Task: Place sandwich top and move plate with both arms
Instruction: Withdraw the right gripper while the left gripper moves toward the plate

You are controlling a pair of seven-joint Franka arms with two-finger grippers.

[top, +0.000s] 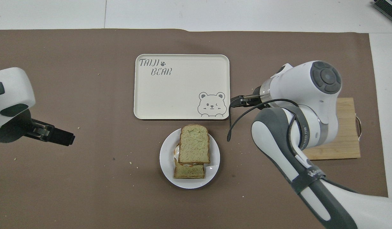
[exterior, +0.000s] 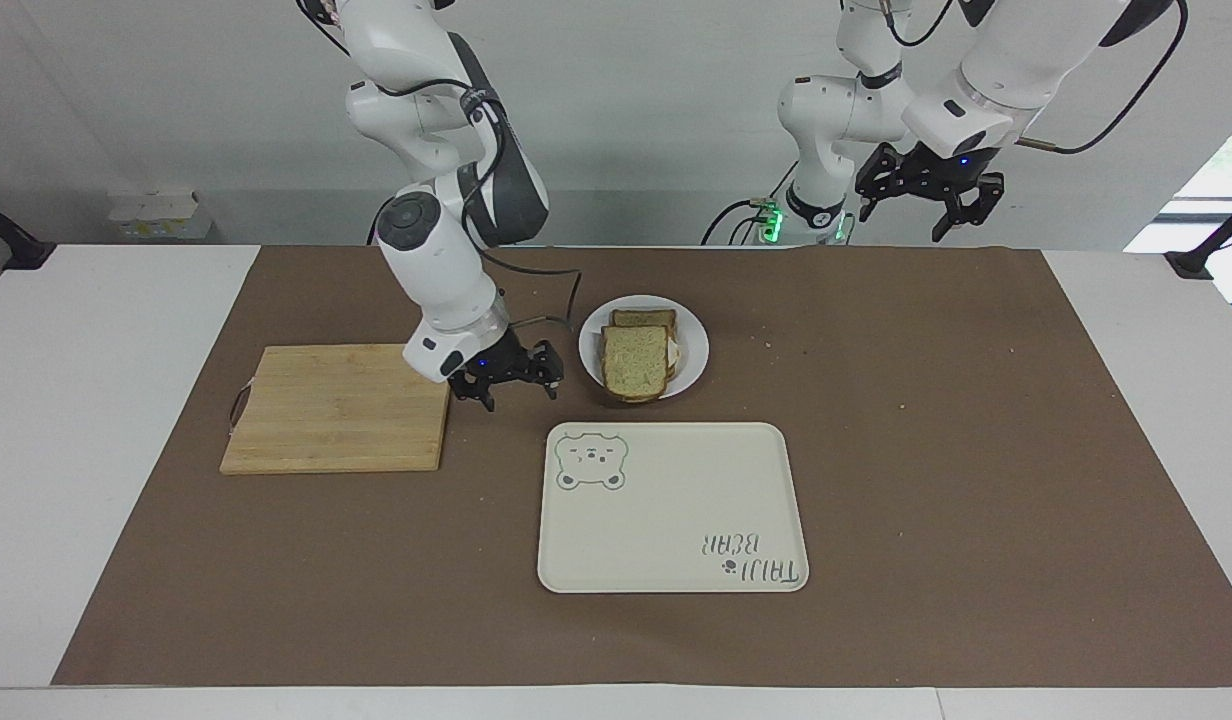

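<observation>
The sandwich top (exterior: 636,360) (top: 194,143) lies flat on a lower slice (top: 189,171) on the small white plate (exterior: 692,345) (top: 164,159). It sits shifted toward the tray, so the lower slice's nearer end and a bit of egg white show. My right gripper (exterior: 503,378) (top: 235,102) is open and empty. It hangs above the mat between the plate and the cutting board, apart from the bread. My left gripper (exterior: 926,200) (top: 60,137) is open and empty, and waits raised over the mat's edge by its own base.
A cream rectangular tray (exterior: 676,520) (top: 180,92) with a bear drawing lies just farther from the robots than the plate. A wooden cutting board (exterior: 336,405) (top: 347,149) lies toward the right arm's end. Crumbs dot the brown mat.
</observation>
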